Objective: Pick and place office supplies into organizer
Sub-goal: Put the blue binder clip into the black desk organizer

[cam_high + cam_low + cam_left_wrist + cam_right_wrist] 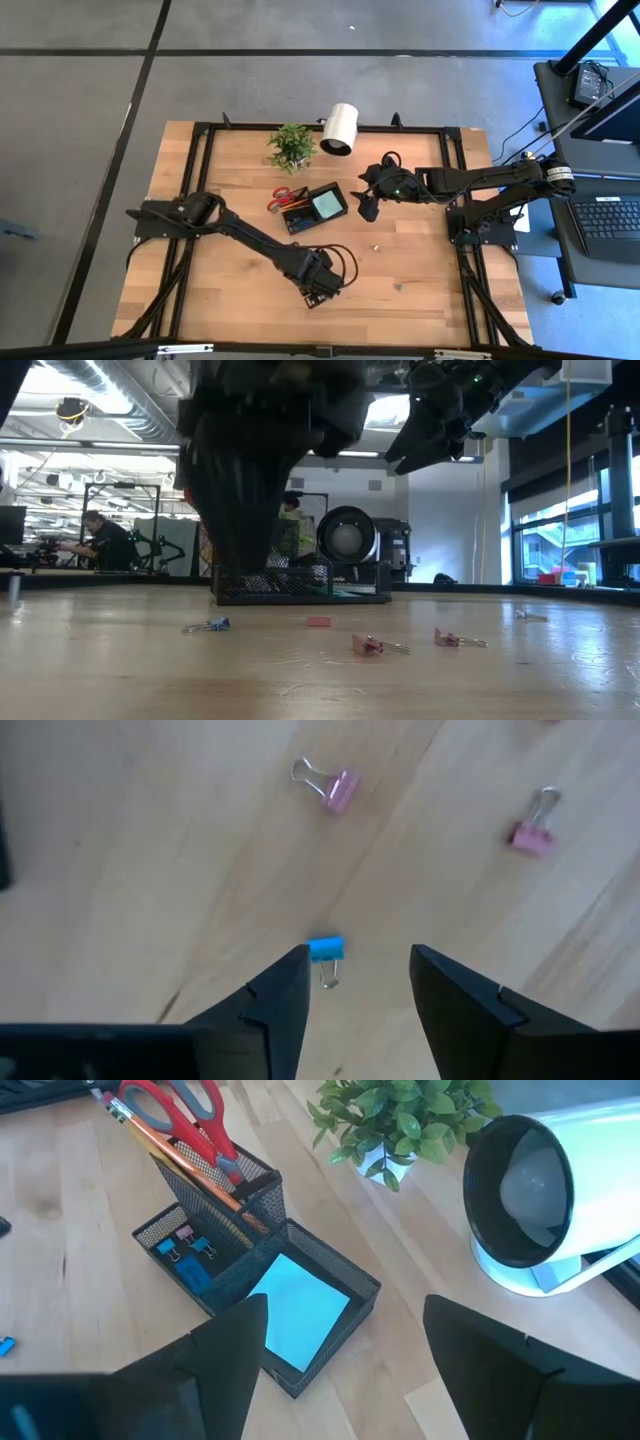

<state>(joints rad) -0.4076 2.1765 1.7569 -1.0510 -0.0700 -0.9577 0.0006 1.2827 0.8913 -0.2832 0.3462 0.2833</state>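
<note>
From above, we see the organizer (314, 208) mid-surface, scissors (284, 196) in it. Our left claw (356, 970) hangs released over a loose blue clip (324, 949); pink clips (340, 790) remain. Our right claw (345, 1320) waits released facing the note pad (296, 1310).

Left gripper (318, 293) low over the table's (420, 260) front boards, right gripper (366, 199) just beside the organizer (314, 209), scissors (283, 196) at its far end, near plant (292, 146) and lamp (340, 128).
</note>
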